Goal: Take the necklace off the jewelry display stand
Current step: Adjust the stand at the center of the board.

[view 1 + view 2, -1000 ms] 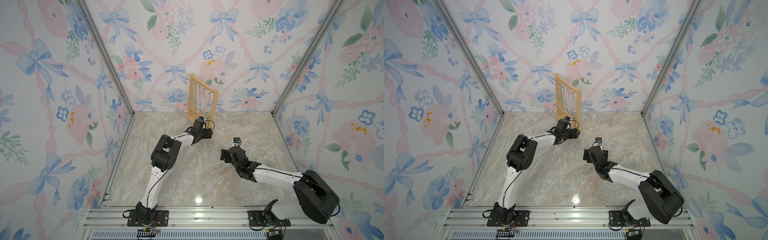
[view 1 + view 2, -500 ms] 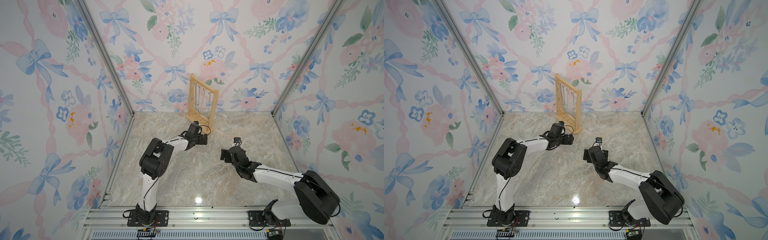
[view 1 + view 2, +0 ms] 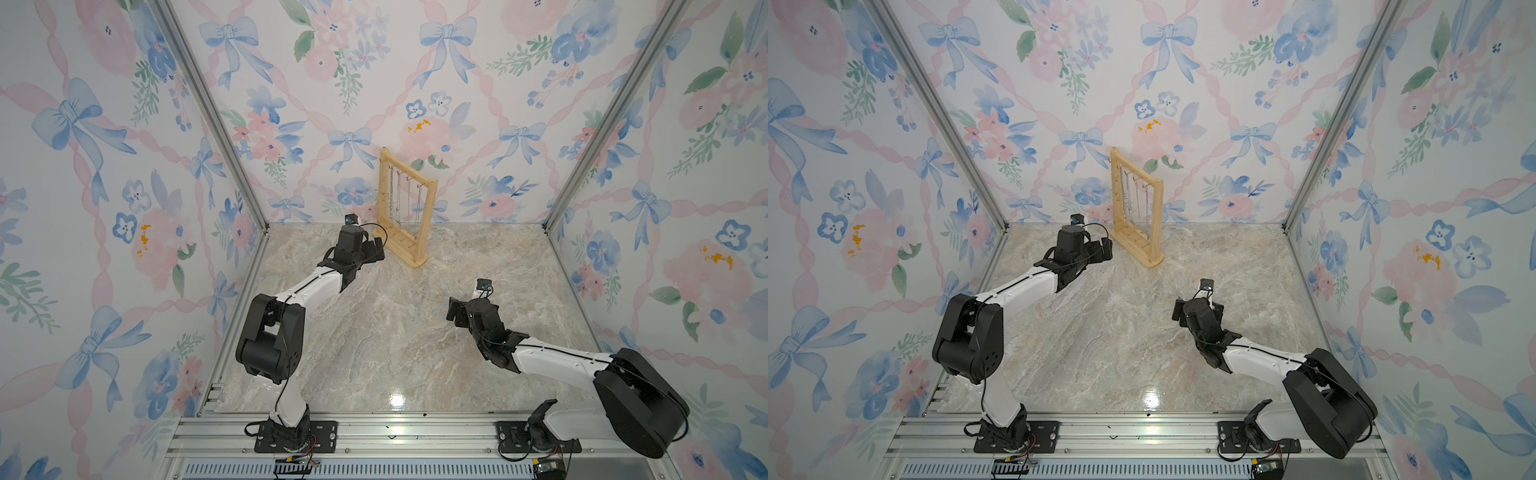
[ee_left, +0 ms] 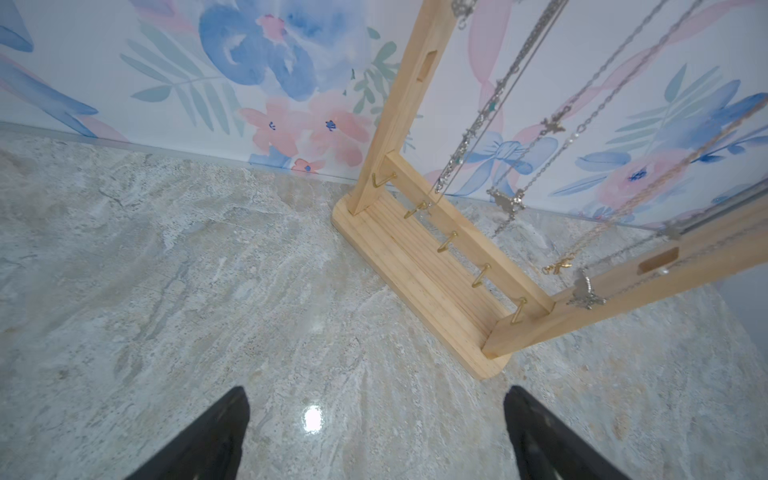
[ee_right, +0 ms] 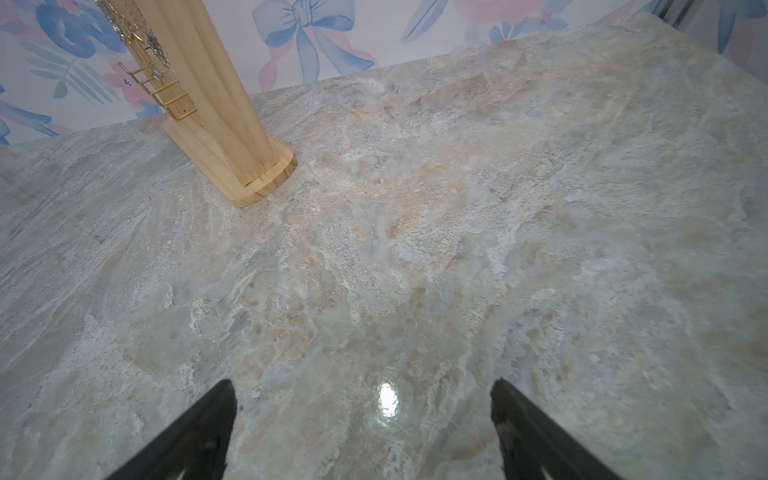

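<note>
Far back on the glossy marble-patterned desk (image 3: pixel 395 332), close to the flowered rear wall (image 3: pixel 332 104): a light pine rectangular jewelry display stand (image 3: pixel 427 220), upright on its flat plank base (image 4: pixel 415 270), taller than wide. Same placing in both top views.

Long axis of the base: slanted across the desk, one end near the rear wall, the other end nearer the front and toward the robot's right. Broad open face of the frame turned toward the front and the left arm's side. On that same face, a row of small brass hooks (image 4: pixel 446 241) jutting from the low rail (image 4: pixel 465 226).

Hanging from the top bar (image 3: pixel 409 168), between the two uprights: several thin chain necklaces (image 4: pixel 505 95), mostly silver, one gold-toned with a small gold pendant (image 4: pixel 557 266). Lower ends down near the low rail.

Black left fingers (image 4: pixel 208 436) released, spread wide, nothing between them. Well above the desk in both top views, just beside the wall end of the base, pointing at the stand. In the left wrist view, bare marble between fingertips and base: near, not touching.

Black right fingers (image 5: pixel 191 432) likewise released and wide apart, gripping nothing. Over bare desk on the robot's right, well apart from the stand. From the right wrist view, the jewelry display stand (image 5: pixel 208 75) seen almost edge-on, narrow end of the base toward the camera.
</note>
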### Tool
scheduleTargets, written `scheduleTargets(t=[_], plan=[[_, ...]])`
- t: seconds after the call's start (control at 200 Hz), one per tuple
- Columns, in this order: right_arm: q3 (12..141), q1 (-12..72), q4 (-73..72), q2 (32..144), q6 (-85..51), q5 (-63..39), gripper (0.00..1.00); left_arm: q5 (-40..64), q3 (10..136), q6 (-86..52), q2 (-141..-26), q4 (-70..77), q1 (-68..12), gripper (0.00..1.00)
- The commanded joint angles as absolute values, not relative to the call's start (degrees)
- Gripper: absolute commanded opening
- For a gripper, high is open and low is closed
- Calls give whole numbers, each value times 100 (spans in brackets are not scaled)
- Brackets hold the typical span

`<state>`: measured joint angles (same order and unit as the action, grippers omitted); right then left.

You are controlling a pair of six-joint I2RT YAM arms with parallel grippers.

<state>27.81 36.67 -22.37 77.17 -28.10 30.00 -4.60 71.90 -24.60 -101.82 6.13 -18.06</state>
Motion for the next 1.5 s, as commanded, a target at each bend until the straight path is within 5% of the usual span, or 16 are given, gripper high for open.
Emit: scheduleTargets(t=[0.0,0.595,1.495], plan=[[2479,3577,-3060,7638,-2873,3156,97,-149,7539,-2188,-10132,712,-1625,98],[1932,3577,-4644,7893,-2094,2630,96,2218,11053,-924,-13461,765,-869,71],[1995,3579,-4739,8058,-2074,2294,96,2693,13669,-931,-15289,901,-971,64]])
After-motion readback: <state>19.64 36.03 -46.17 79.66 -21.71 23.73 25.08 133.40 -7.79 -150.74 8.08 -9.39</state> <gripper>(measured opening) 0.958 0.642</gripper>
